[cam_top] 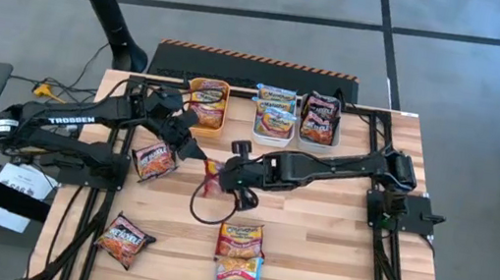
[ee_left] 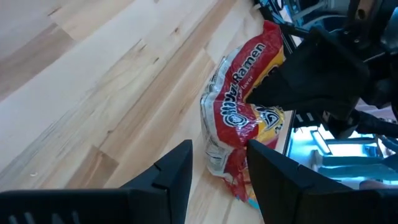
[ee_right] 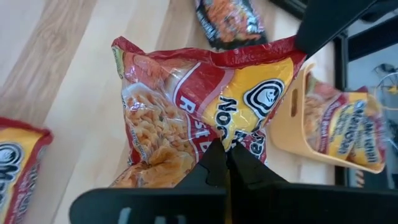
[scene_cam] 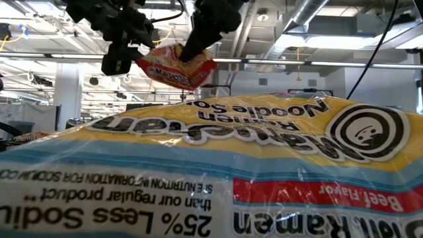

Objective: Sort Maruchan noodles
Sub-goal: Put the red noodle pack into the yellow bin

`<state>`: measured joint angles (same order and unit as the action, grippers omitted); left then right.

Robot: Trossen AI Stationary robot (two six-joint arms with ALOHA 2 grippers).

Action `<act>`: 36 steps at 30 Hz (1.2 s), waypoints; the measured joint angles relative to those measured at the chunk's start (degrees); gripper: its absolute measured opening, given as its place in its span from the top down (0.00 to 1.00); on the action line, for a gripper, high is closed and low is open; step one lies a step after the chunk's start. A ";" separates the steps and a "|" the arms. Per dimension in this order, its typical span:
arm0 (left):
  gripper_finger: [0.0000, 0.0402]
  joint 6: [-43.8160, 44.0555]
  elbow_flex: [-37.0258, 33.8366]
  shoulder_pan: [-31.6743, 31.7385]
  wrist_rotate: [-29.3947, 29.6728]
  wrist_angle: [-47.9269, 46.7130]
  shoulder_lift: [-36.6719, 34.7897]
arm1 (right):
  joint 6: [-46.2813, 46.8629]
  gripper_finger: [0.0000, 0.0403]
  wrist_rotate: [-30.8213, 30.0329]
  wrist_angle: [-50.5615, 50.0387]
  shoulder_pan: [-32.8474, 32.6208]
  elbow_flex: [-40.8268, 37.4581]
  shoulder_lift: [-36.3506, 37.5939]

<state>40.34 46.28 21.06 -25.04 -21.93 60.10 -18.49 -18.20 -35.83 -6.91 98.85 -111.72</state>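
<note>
From above, the wooden worktop (cam_top: 334, 242) carries three bins along its far edge: an orange bin (cam_top: 207, 104) holding yellow-orange packets, a white bin (cam_top: 275, 113) holding three light blue packets, and a grey bin (cam_top: 320, 118) holding dark red packets. Loose on the wood lie four packets: a dark one (cam_top: 154, 160) at the left just beside the left arm, another dark one (cam_top: 124, 239) at the near left, and a yellow-red one and a light blue and yellow one near the middle of the near edge. The right end effector (cam_top: 224, 169) reaches in from the right to the centre and pinches a red and yellow packet (cam_top: 212, 176), with a black cable looping on the wood beside it. The left end effector (cam_top: 197, 150) sits just left of that packet.

At worktop height, a light blue and yellow packet (scene_cam: 218, 172) lies right before the lens and blocks about the lower half of the view; above it the held packet (scene_cam: 177, 65) hangs in the air between both end effectors.

The left wrist picture shows its two fingers (ee_left: 177, 174) standing apart, the held packet's edge (ee_left: 239, 118) between them, though whether they press it I cannot tell.

The right wrist picture shows its fingers (ee_right: 214, 163) closed tight on the packet's (ee_right: 186, 106) edge, with the orange bin (ee_right: 292, 134) beyond.
</note>
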 joint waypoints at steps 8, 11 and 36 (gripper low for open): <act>0.66 0.00 0.00 0.00 -0.38 0.24 0.00 | -0.23 0.98 0.02 3.05 1.26 0.00 0.02; 0.66 0.00 0.00 0.00 -1.78 1.76 0.00 | -1.00 0.98 0.01 4.29 1.71 0.00 0.01; 0.66 -1.56 0.00 -0.02 -6.68 1.86 0.02 | -3.01 0.98 0.07 4.76 -1.11 2.86 0.00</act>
<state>38.78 46.28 21.04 -31.71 -20.07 60.11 -21.50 -18.13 -31.07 -8.03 101.70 -111.72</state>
